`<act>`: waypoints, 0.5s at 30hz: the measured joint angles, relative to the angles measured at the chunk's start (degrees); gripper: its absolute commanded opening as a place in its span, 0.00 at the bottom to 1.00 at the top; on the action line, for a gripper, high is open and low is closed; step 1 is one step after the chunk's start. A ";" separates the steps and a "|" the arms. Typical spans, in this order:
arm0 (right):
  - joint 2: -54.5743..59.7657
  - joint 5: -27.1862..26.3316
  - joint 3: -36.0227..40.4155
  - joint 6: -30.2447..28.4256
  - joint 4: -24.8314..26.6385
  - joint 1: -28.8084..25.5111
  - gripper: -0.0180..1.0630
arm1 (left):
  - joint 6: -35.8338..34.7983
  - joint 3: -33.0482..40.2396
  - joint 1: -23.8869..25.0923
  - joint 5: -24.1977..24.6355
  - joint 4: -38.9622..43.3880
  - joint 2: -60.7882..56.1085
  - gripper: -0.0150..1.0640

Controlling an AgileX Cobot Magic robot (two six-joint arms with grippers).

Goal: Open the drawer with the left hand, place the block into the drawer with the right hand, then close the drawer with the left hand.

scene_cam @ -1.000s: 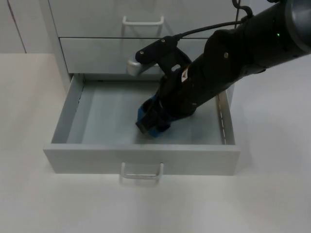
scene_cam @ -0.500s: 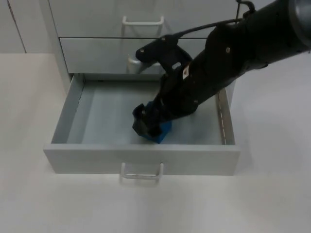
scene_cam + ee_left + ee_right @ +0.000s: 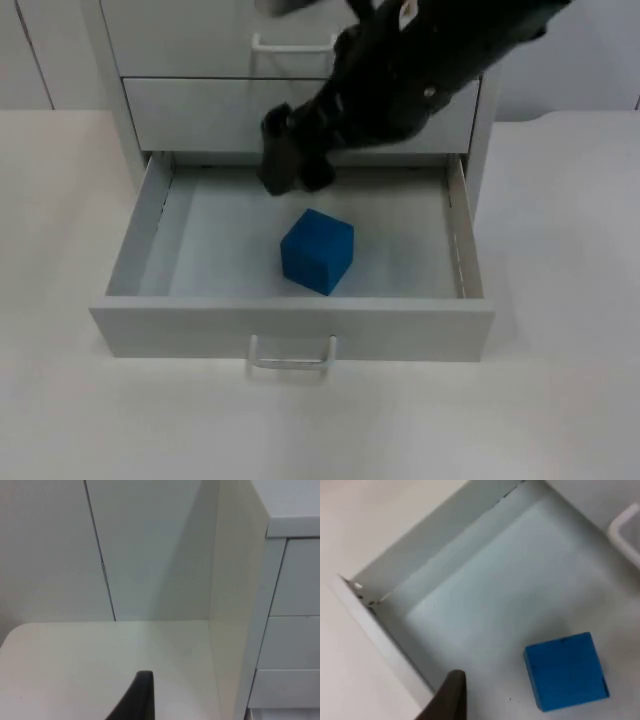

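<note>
The block (image 3: pixel 317 250) lies on the floor of the open drawer (image 3: pixel 290 326), released. The right gripper (image 3: pixel 290 160), above the far edge, grasps nothing. The left gripper's (image 3: pixel 137 700) jaws cannot be told. The drawer looks stiff and light; its near handle (image 3: pixel 291 356) offers the hold.

White tabletop, pale grey panelled wall and a pale grey cabinet under soft, even light.

A smooth white tabletop (image 3: pixel 560 400) spreads across the scene and carries a pale grey metal cabinet (image 3: pixel 112 90), whose tall flat side panel (image 3: pixel 235 605) rises straight from the surface. Behind it stands a light grey partition wall (image 3: pixel 50 550) made of flat panels, with a thin dark vertical seam (image 3: pixel 100 555) between two of them. The tabletop's rounded corner (image 3: pixel 15 632) lies close to the wall's foot. The light is diffuse, leaving only faint, soft-edged shadows on the tabletop beside the cabinet.
</note>
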 measured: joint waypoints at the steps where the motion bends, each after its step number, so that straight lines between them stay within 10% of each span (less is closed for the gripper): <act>1: -1.18 0.80 0.00 0.11 0.12 0.00 0.97 | 0.00 0.00 0.00 0.00 0.00 0.00 0.99; 15: -15.45 5.15 2.20 7.14 -7.11 0.00 0.97 | 1.05 0.00 0.00 0.00 0.00 0.00 0.99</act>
